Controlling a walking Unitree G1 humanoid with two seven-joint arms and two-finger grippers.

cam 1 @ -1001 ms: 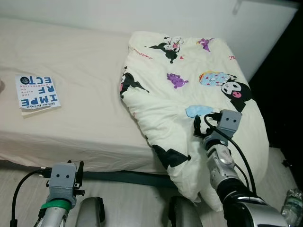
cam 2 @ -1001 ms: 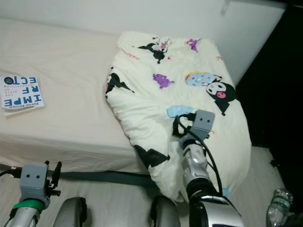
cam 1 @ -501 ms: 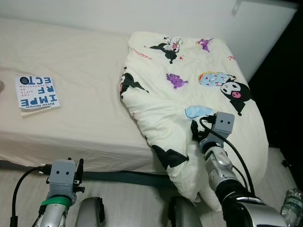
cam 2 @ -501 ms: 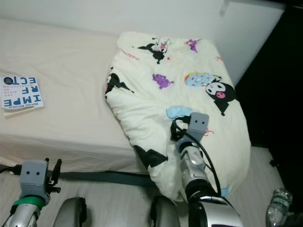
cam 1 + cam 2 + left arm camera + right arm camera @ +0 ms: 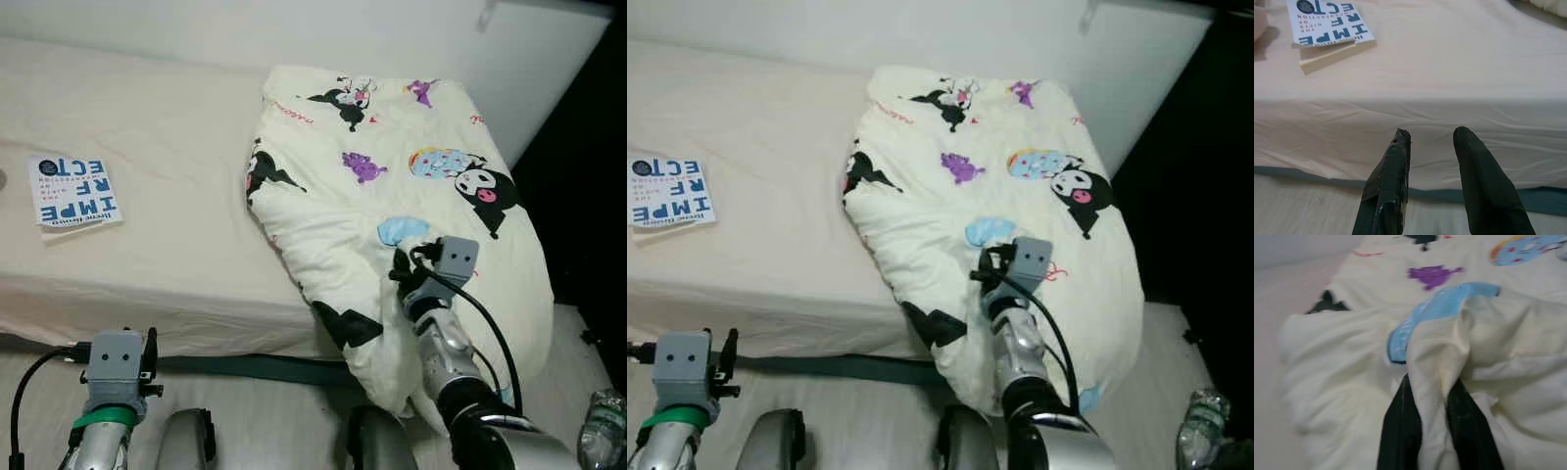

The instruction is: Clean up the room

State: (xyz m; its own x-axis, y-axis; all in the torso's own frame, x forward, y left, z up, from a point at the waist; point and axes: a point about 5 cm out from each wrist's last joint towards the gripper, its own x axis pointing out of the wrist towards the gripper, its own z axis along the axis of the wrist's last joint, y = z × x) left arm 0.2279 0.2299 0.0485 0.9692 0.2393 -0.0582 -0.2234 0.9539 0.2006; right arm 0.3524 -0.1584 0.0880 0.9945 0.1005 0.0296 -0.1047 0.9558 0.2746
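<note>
While the rumpled quilt (image 5: 392, 215) is pinched in a fold by the right gripper (image 5: 1432, 401), the far-left book (image 5: 75, 191) lies untouched, the left gripper (image 5: 1432, 147) being spread idle.

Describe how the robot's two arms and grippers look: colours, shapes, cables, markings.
Both arms are silver metal, jointed, each with a grey boxy camera block at the wrist and a black cable looping off it. The left arm wears a green band below its block. The left gripper has two long, tapering black fingers. The right gripper has the same two black fingers.
</note>
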